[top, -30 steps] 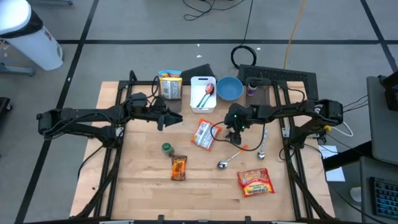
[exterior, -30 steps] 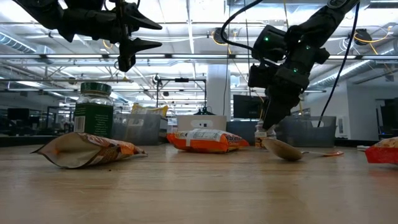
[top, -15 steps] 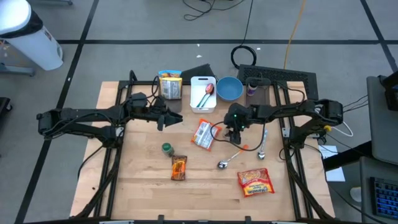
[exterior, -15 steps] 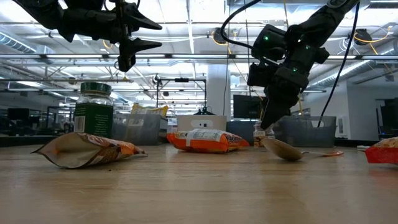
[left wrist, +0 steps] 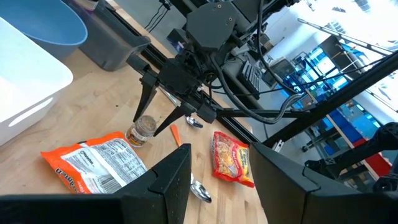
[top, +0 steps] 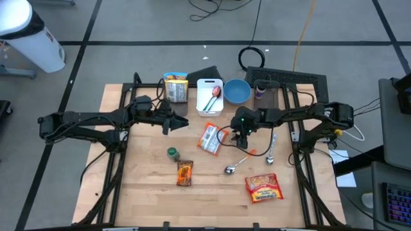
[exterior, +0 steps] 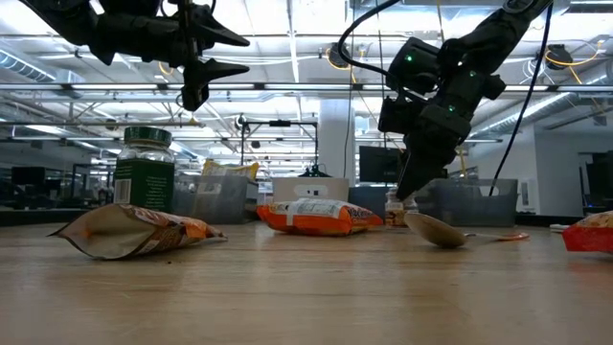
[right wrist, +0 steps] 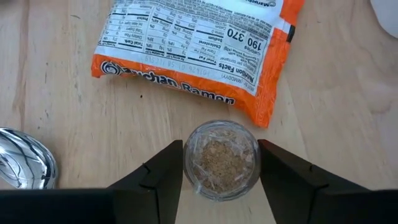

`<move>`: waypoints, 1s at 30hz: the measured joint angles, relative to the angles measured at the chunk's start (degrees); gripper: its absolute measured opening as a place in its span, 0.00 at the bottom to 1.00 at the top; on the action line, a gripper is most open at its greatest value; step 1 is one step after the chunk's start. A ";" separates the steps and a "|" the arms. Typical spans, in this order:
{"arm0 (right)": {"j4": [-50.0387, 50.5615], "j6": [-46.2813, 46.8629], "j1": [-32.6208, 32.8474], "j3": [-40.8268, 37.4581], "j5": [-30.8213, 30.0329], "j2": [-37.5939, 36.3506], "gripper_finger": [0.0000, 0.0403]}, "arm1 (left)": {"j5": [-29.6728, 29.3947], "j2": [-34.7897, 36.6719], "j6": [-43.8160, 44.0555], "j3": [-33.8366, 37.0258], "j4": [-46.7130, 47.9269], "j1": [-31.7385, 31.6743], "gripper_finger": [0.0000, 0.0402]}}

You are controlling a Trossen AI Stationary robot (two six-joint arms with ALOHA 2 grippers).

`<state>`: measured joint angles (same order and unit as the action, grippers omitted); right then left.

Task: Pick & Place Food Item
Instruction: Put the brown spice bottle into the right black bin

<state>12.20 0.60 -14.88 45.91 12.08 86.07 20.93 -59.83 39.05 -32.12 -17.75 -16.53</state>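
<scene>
The pale wooden surface (top: 148,186) carries the orange ramen packet (right wrist: 199,46). Just beside it stands the small clear glass jar of brown granules (right wrist: 221,160), probably light, rigid and slippery, best taken around its sides. The right pincer (right wrist: 221,171) grips it; the left pincer (left wrist: 214,180) hovers open, well apart.

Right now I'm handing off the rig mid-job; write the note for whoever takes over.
Right gripper: shut on the small clear jar that stands upright on the table beside the orange ramen packet.
Left gripper: open, raised above the table's left half, holding nothing.
White tray and blue bowl sit at the far edge.
Done: approach to the jar, grip on it.
Left: lift, place. Which container is the target cannot be told.
</scene>
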 joint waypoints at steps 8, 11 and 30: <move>4.87 -1.40 -0.06 2.70 -0.40 -0.38 0.43 | 0.01 0.00 -0.90 0.00 2.57 0.00 0.42; 6.66 -2.69 -0.12 4.59 -0.46 -0.36 0.43 | 0.00 0.00 -1.30 0.00 2.66 0.00 0.42; 28.39 -7.32 -7.18 23.41 -3.48 -0.44 0.43 | 0.06 0.00 -4.16 0.00 2.57 0.00 0.42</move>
<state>40.59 -6.72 -22.06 69.32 8.60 85.62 20.99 -59.83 34.89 -32.12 -15.18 -16.53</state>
